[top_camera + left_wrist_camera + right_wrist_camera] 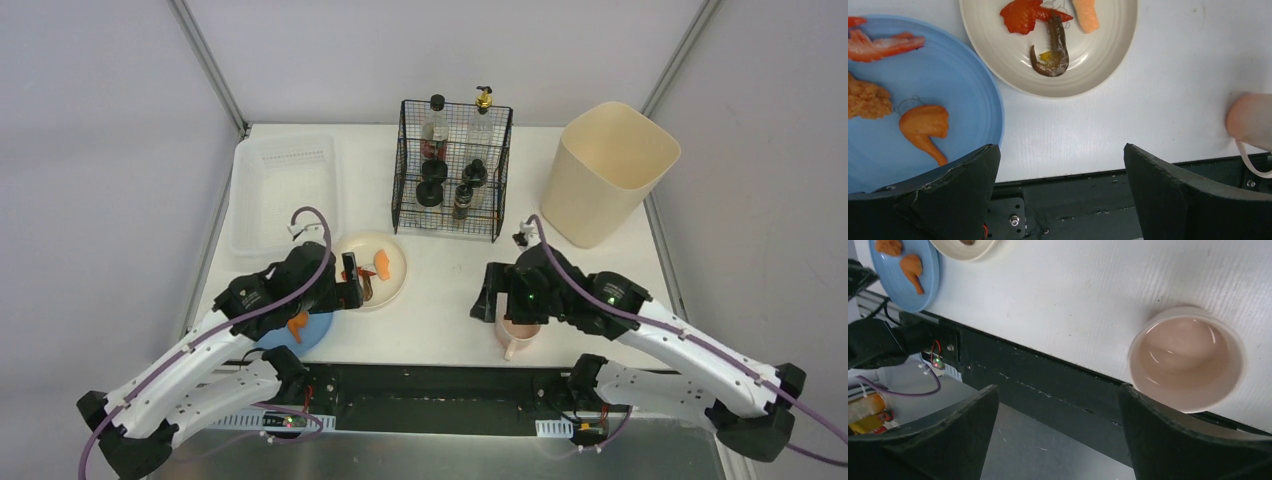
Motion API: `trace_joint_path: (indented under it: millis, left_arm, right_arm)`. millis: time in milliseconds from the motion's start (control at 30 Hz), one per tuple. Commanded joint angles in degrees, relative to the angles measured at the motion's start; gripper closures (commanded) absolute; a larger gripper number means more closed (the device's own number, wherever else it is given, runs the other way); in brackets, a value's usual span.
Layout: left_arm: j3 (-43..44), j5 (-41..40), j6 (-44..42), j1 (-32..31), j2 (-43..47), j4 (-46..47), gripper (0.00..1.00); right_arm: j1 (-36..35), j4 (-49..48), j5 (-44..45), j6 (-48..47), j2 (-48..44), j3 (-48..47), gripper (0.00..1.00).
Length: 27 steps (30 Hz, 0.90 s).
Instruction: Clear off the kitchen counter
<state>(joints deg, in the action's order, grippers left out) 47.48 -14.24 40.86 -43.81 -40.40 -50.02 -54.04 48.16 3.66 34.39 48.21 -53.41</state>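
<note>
Black fingers fill the bottom of both wrist views. The left claw (1060, 150) is spread wide and empty, hanging over the near edge of the tabletop (450, 290) between a blue plate (963, 90) and a cream plate (1098, 55). The right claw (1058, 390) is also spread and holds nothing. A pink cup (1185, 357) stands just beside one of its fingers, outside the gap.

The tabletop runs from the arm bases back to the rear wall. It looks white, matte, rigid and fixed, so it is not something to grip (clearing it means lifting the things that sit on it). The cup looks hard, smooth and breakable. Its rim is probably the surest place to take it, since its thin handle points toward the near edge. Both plates are shallow and carry loose food pieces, so they would want a level grip at the rim.

Farther back stand a translucent tray (285, 190), a wire basket (450, 225) of bottles and a beige bin (605, 180). The cream plate touches or overlaps the blue one, which crowds any reach between them.
</note>
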Motion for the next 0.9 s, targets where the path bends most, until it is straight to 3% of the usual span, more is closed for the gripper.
trace_joint_path:
  millis: [0,167,367,500,867]
  left_arm:
    - [-1.37,-2.0,6.65,0.48,-3.96,1.09,0.01]
    - [-2.13,0.18,8.87,3.43,-7.45,3.33,0.0]
    - [-4.93,6.73,11.67,10.9,-8.57,5.14,0.12]
    - [-8.62,10.77,15.27,14.0,-7.53,7.54,0.16]
    - [-10.96,11.24,20.68,17.57,-0.65,8.3,0.17]
  right_arm:
    - [-6.82,-3.46,5.42,5.0,4.12,-0.99,0.1]
    - [-9.41,-7.43,9.39,6.01,10.22,-3.15,0.11]
    - [-9.66,-13.76,11.05,9.53,15.26,-2.9,0.13]
    - [-9.63,-17.34,12.04,11.15,19.3,-2.93,0.14]
    - [-9.62,-32.04,14.26,16.61,34.44,-5.94,0.26]
